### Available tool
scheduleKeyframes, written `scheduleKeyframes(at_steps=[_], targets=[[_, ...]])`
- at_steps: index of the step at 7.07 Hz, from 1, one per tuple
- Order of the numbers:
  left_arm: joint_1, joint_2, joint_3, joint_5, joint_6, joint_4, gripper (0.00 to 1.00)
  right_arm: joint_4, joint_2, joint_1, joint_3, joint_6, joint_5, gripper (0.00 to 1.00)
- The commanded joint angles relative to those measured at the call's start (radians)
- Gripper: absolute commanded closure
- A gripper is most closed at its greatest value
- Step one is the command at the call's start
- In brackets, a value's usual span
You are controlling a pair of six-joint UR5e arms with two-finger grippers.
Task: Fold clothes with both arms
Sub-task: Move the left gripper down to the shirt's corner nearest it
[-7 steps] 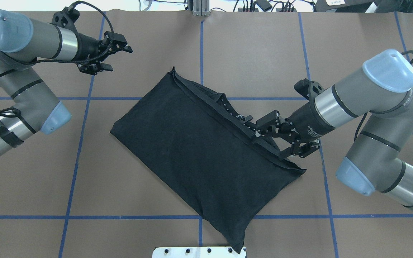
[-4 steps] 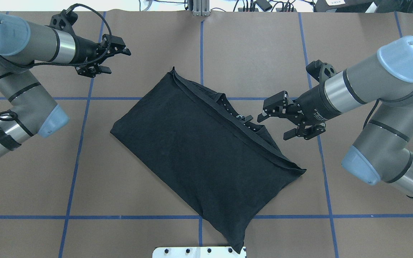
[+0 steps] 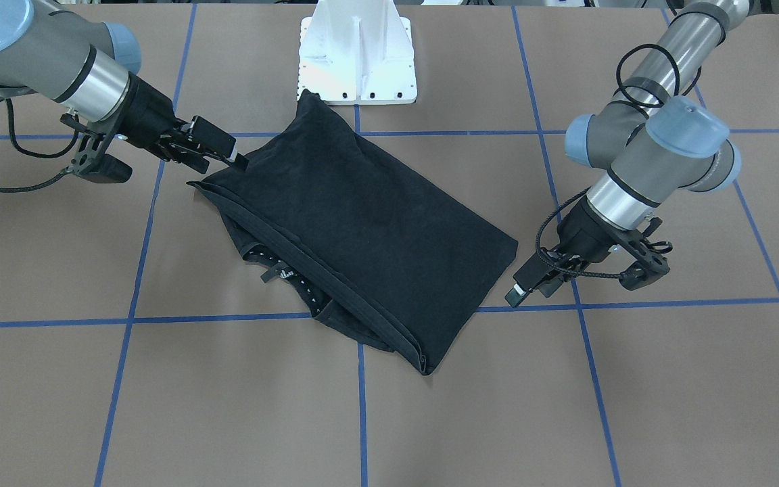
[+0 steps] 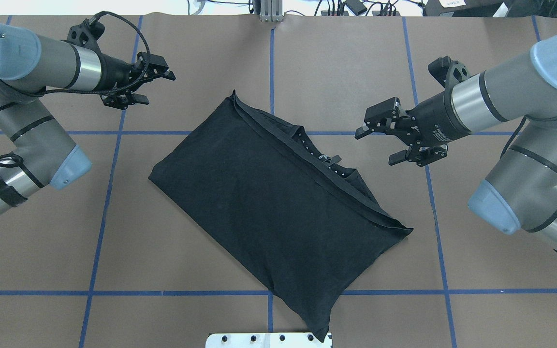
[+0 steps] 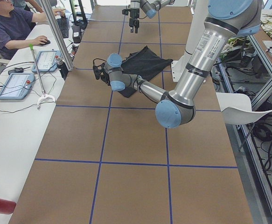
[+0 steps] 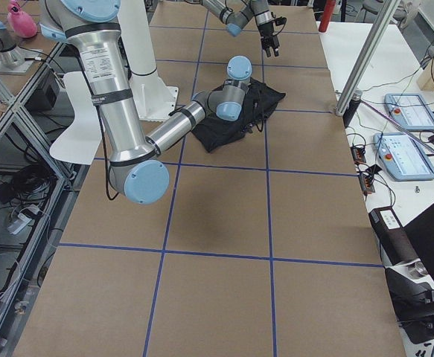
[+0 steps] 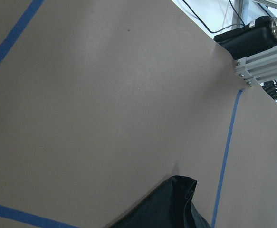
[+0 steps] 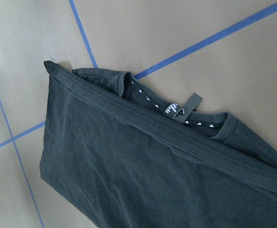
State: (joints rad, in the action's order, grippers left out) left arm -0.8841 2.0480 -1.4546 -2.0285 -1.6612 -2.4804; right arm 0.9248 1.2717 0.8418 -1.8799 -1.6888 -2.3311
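Observation:
The clothes are one black T-shirt [image 4: 269, 203], folded into a long rectangle that lies diagonally across the table's middle. Its collar and neck label [image 8: 181, 110] peek out along the far-right long edge. No logo shows. My right gripper [image 4: 376, 149] hovers open to the right of that collar edge, clear of the cloth and holding nothing. In the front-facing view it [image 3: 230, 157] sits by the shirt [image 3: 362, 223] corner. My left gripper [image 4: 155, 87] is open and empty at the far left, well away from the shirt. The left wrist view catches only one shirt corner [image 7: 171, 204].
The white pedestal base [image 3: 359, 61] stands at the robot's side, and the shirt's near corner touches it. Blue tape lines [image 4: 104, 203] grid the brown table. A person [image 5: 14, 28] sits at a desk beyond the table's far side, with tablets and cables.
My right gripper has drawn back from the shirt's collar edge, rising toward the right and far side, still open. The left arm shifted only slightly. The shirt has not moved.

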Motion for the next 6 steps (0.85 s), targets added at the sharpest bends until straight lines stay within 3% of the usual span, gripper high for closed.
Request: scheduleKeyframes(at_steps=[1,6], targets=[[0.010,0.000,-0.006,-0.001,0.001,0.000,0.00,-0.001,-0.002,0.014,0.002,0.000,0.009,0.00],[0.037,-0.029,-0.032,-0.001,0.003,-0.003,0.00,-0.001,-0.002,0.033,0.004,-0.002,0.015,0.00]])
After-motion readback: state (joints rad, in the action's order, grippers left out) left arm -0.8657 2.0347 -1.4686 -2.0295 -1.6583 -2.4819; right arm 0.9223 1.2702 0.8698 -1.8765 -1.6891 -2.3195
